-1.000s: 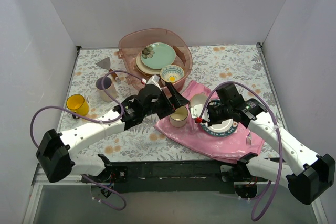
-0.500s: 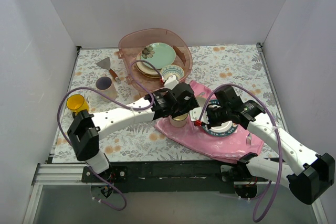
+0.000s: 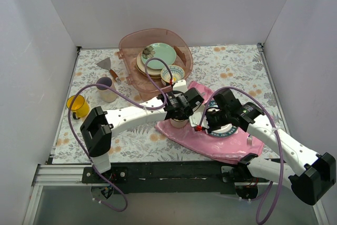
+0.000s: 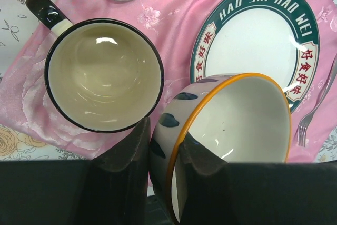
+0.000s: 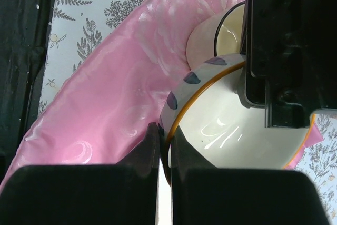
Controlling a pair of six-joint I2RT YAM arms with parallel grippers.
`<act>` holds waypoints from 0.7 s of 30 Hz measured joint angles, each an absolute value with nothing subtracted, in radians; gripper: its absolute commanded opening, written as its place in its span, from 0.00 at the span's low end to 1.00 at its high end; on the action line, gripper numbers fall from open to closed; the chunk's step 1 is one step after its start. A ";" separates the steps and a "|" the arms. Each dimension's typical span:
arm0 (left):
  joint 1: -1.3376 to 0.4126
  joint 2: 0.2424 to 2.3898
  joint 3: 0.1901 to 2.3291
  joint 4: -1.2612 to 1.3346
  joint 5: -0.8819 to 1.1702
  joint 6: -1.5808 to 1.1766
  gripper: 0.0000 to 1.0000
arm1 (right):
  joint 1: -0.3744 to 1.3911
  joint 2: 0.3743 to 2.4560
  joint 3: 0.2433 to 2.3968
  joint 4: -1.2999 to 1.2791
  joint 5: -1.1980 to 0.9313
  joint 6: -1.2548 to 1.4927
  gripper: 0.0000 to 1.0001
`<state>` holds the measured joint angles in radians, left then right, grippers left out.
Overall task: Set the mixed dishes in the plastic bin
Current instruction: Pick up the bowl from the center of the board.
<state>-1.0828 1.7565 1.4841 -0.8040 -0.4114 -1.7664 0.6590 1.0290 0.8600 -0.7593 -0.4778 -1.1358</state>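
You are pinching the orange-rimmed bowl [image 4: 237, 125] from two sides: the left gripper [image 4: 164, 146] and right gripper [image 5: 164, 140] are both clamping its wall, tipped over the pink cloth [image 3: 221, 148] near the table's front edge. The plastic bin [image 3: 125, 51] is lying at the far edge, nearer your left arm.

right gripper [image 5: 164, 148] is pinching the near rim of the orange-rimmed bowl [image 5: 221, 125], white inside, blue blobs outside, tipped up over the pink cloth [image 5: 116, 104]. left gripper [image 5: 266, 104] covers the far rim, cream cup [image 5: 210, 38] just behind
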 measured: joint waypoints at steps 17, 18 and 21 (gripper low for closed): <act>-1.029 1.597 1.367 -0.712 -0.401 -1.801 0.00 | 0.571 0.939 0.868 -0.679 -0.616 -1.068 0.65; -1.023 1.594 1.367 -0.709 -0.401 -1.798 0.00 | 0.555 0.933 0.873 -0.679 -0.634 -1.063 0.66; -1.000 1.583 1.367 -0.706 -0.400 -1.787 0.00 | 0.502 0.908 0.883 -0.685 -0.694 -1.049 0.69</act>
<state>-0.9997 1.5829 1.3666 -0.7059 -0.4004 -1.7874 0.5018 0.9081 0.8833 -0.6846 -0.6937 -1.0492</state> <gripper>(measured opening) 0.199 0.666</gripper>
